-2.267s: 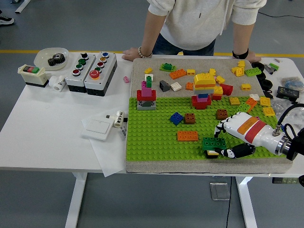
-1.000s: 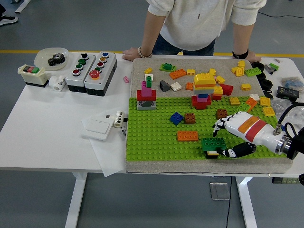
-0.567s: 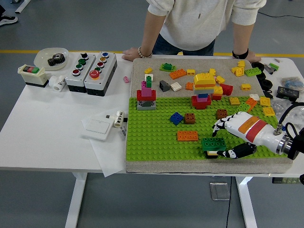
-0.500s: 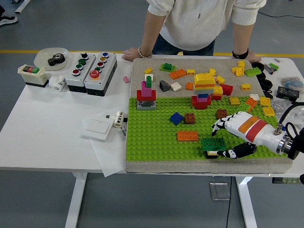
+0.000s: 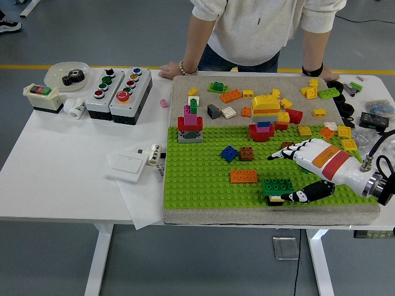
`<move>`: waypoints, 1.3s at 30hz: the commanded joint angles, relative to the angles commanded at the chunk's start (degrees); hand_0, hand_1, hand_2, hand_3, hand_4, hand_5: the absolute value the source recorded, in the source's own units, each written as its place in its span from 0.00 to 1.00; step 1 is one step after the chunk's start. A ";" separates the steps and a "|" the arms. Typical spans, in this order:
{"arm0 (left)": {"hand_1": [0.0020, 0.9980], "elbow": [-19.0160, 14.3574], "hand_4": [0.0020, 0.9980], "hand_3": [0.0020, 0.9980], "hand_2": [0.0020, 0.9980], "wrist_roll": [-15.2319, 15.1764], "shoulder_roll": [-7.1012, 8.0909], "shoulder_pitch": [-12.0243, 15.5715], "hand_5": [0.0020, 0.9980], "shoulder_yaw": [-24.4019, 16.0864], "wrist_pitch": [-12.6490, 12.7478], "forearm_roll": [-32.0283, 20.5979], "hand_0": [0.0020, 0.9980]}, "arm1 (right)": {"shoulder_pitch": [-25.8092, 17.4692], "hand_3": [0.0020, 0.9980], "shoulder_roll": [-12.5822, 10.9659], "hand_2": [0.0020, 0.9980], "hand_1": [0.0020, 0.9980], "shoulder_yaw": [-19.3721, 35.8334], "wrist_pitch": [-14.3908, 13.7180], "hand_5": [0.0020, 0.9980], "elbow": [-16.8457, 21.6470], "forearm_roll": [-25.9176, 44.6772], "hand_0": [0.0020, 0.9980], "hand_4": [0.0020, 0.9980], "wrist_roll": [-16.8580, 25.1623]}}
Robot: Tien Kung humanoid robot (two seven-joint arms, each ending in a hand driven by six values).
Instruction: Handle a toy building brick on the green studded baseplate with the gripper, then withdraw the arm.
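You see the right robot hand [image 5: 296, 172] released, fingers spread above the green baseplate [image 5: 203, 185]; the dark green brick [image 5: 277, 187] sits just beside its thumb.

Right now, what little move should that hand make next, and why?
Probably pull back to the right, off the baseplate. The right hand is open, its fingers lifted above the dark green brick, which sits on other bricks with only the thumb beside it.

Glossy plastic bricks [image 5: 277, 187] sit on a matt studded baseplate [image 5: 203, 182].
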 joint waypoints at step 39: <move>0.74 -0.02 0.66 0.61 0.74 0.53 0.03 -0.11 0.63 -0.99 -0.39 1.70 0.73 | -4.73 0.50 -0.75 0.58 0.55 -0.71 -5.42 0.47 6.85 3.49 0.54 0.78 0.18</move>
